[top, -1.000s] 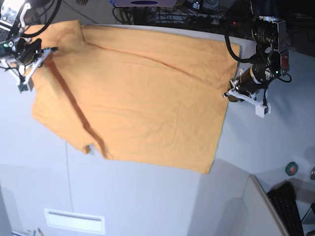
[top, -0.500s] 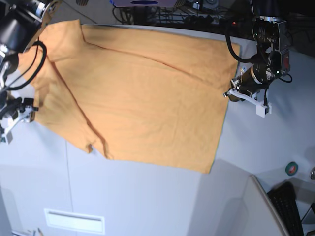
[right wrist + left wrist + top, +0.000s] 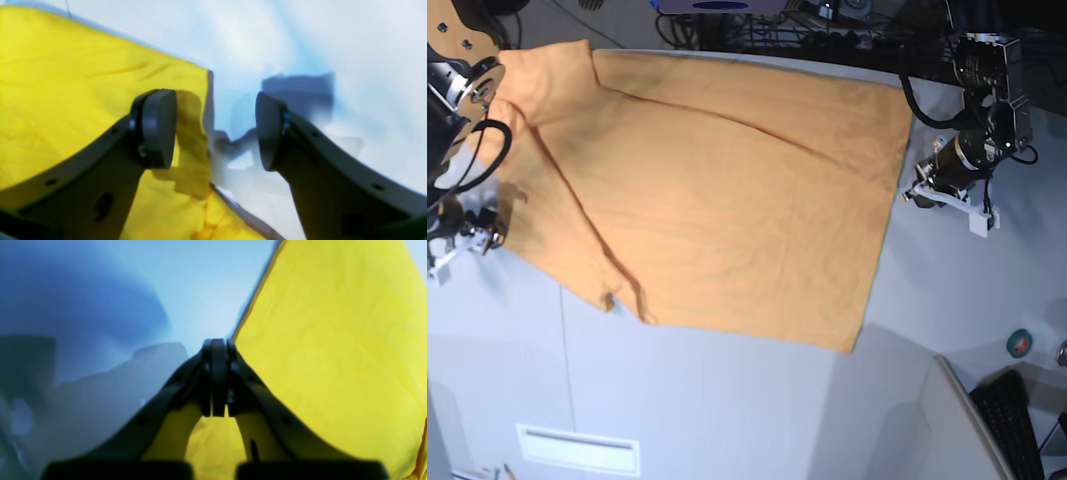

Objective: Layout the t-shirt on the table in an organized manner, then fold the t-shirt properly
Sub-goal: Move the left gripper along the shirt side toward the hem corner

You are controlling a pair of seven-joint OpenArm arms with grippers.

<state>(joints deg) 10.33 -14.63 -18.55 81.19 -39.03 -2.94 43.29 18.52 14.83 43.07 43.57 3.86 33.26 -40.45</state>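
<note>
The light orange t-shirt (image 3: 717, 190) lies spread out on the white table (image 3: 727, 410), one sleeve at the far left. No lettering shows. My left gripper (image 3: 917, 190) is shut just off the shirt's right edge. In the left wrist view its tips (image 3: 218, 346) meet beside the cloth's edge (image 3: 333, 356), with no cloth seen between them. My right gripper (image 3: 472, 238) is open at the sleeve's left edge. In the right wrist view (image 3: 215, 130) one finger (image 3: 156, 126) hangs over the sleeve (image 3: 66, 83) and the other over bare table (image 3: 300, 40).
Cables and equipment (image 3: 827, 25) run along the table's far edge. A green tape roll (image 3: 1021, 342) and a black keyboard (image 3: 1017, 420) sit at the lower right beside a raised panel (image 3: 947, 430). A white label (image 3: 577, 448) is near the front.
My right gripper moved from the sleeve's top down to its lower left edge, and the sleeve now lies flatter. My left gripper shifted right, off the shirt's edge.
</note>
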